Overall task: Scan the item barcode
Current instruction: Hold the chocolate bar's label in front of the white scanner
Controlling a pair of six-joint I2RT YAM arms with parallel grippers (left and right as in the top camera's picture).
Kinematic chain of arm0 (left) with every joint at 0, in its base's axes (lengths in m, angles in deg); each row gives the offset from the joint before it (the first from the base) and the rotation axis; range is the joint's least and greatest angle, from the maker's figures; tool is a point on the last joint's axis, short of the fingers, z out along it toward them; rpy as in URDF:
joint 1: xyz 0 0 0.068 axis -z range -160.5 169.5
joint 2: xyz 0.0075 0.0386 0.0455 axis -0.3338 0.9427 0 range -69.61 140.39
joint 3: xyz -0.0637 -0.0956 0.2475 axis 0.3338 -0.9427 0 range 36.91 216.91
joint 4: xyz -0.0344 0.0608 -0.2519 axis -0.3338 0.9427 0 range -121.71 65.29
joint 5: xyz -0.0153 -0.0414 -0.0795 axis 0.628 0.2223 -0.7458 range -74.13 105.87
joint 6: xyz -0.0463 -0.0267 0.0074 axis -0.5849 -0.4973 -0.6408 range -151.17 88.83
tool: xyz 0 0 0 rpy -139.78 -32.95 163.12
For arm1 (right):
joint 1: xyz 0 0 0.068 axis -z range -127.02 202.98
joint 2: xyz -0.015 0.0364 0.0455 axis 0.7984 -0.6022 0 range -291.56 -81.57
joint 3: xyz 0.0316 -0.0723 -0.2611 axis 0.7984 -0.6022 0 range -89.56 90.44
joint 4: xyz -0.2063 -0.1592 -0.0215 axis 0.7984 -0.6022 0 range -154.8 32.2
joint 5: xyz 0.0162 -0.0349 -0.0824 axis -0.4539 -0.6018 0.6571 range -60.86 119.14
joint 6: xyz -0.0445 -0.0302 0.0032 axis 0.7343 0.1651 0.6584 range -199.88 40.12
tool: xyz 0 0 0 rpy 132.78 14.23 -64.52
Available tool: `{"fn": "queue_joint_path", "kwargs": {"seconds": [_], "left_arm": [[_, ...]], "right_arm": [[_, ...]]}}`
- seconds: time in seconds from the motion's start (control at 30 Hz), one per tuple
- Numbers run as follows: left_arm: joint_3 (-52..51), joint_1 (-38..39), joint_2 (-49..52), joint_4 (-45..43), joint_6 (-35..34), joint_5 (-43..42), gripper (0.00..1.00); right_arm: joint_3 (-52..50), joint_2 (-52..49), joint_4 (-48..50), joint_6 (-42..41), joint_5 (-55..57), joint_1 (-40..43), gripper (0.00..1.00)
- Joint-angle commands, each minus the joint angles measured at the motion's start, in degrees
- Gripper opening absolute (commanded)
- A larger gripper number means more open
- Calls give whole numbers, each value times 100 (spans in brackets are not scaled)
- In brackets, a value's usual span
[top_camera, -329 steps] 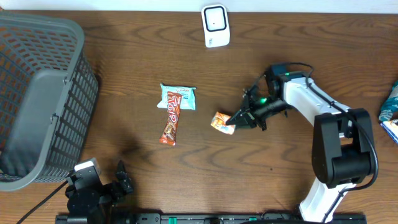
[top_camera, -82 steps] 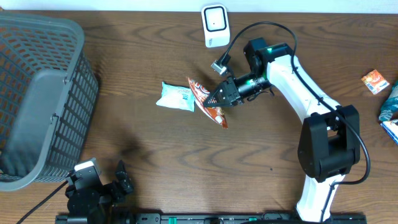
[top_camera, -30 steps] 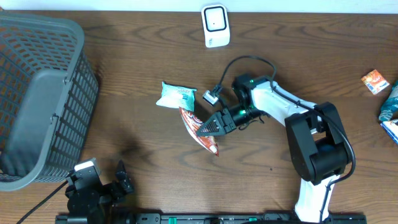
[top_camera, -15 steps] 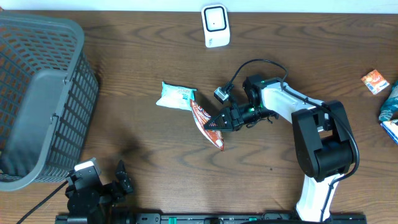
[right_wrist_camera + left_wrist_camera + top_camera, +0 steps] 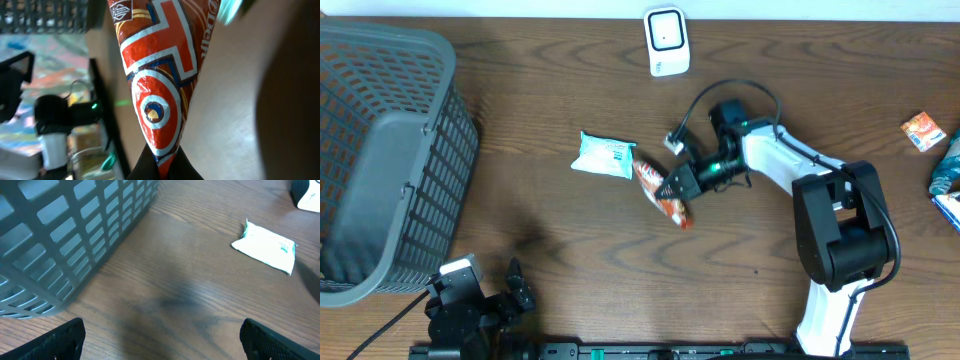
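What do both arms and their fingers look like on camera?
Right arm: white shells, black joints, a green light, a looping black cable. Left arm: all black, with a pale tag. Left fingers are black.

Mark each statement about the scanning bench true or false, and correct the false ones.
1. The right gripper is shut on the red snack bar. True.
2. The left gripper grips the white packet. False: it is open, holds nothing and is clear of the packet.
3. The white scanner stands at the far edge of the table. True.
4. The snack bar touches the scanner. False: it is apart from the scanner, close beside the white packet.
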Motion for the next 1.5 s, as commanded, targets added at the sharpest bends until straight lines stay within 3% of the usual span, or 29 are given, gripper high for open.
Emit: {"fn": "queue_joint_path", "kwargs": {"seconds": [0.0, 0.07, 0.13, 0.43, 0.67, 1.07, 1.47], "left_arm": [[-15, 17, -15, 9, -9, 52, 99], [-15, 17, -15, 11, -9, 52, 99], [-15, 17, -15, 11, -9, 52, 99], [-15, 17, -15, 11, -9, 52, 99], [-15, 17, -15, 11, -9, 52, 99], [-15, 17, -15, 11, -9, 52, 99], [-15, 17, -15, 9, -9, 52, 99]], "right_arm": [[603, 15, 155, -730, 1008, 46, 1], [964, 15, 299, -1659, 2581, 44, 1], [1222, 15, 354, -2022, 3445, 33, 1], [2240, -42, 643, -2463, 4688, 55, 1], [3080, -699, 719, -2463, 4972, 57, 1], [6188, -2841, -11, -2673, 4972, 46, 1], [6465, -3095, -214, -2800, 4905, 48, 1]]}}
